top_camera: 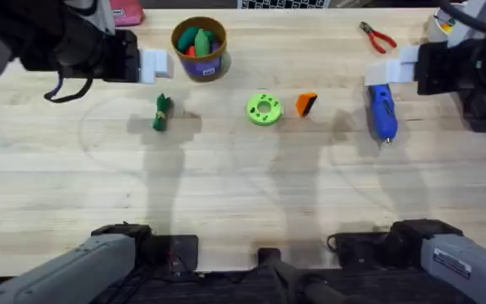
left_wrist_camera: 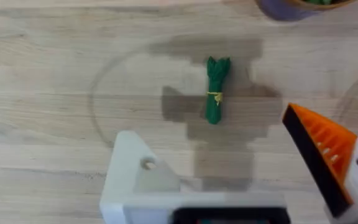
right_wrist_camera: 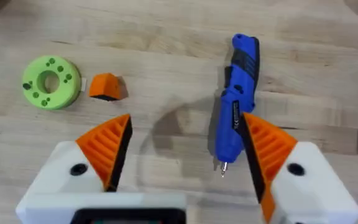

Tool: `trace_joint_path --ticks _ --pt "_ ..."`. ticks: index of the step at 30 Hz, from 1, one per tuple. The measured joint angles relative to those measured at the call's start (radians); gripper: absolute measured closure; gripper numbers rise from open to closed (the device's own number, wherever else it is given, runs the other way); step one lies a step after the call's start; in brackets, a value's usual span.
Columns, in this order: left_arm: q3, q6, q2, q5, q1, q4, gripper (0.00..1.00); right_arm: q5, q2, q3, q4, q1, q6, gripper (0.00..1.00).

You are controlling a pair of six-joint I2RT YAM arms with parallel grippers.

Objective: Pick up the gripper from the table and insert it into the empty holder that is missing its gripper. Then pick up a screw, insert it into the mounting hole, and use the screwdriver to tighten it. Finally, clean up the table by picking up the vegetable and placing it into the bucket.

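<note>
Nearest the bases, the table [top_camera: 243, 194] lies bare. The action sits in the row across mid-frame of the overhead view. At the left of that row is the vegetable [top_camera: 161, 112], at the centre the green disc [top_camera: 264, 109], and just to its right, apart from it, the wedge [top_camera: 306, 105]. Further right lies the screwdriver [top_camera: 382, 110], tip pointing toward the bases.

The right gripper [right_wrist_camera: 185, 121] hangs over the screwdriver with both orange pads spread wide and nothing between them. The wedge looks like the first pick, so this gripper should slide toward frame centre and drop squarely over it. It should pinch the plain sides and keep clear of the disc.

At upper left, the left gripper [left_wrist_camera: 210, 134] is spread open and empty above the vegetable. One finger is a bare white holder [left_wrist_camera: 135, 180]. It would do well to stay level for the insertion.

Farthest back stand the bucket [top_camera: 199, 46], already holding toys, and the pliers [top_camera: 378, 36].
</note>
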Motion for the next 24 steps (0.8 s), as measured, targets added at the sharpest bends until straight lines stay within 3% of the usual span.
trace_joint_path --ticks 9,18,24 --pt "0.000 0.033 0.025 0.008 0.009 -0.008 0.015 0.000 0.001 0.001 0.000 0.000 0.006 0.008" --pt "0.037 0.118 0.145 0.118 0.154 -0.053 0.016 0.000 0.002 0.001 0.000 0.000 0.021 0.008" --pt "0.039 0.148 0.304 0.169 0.150 -0.040 0.015 0.000 0.001 0.001 0.000 0.000 0.024 0.008"
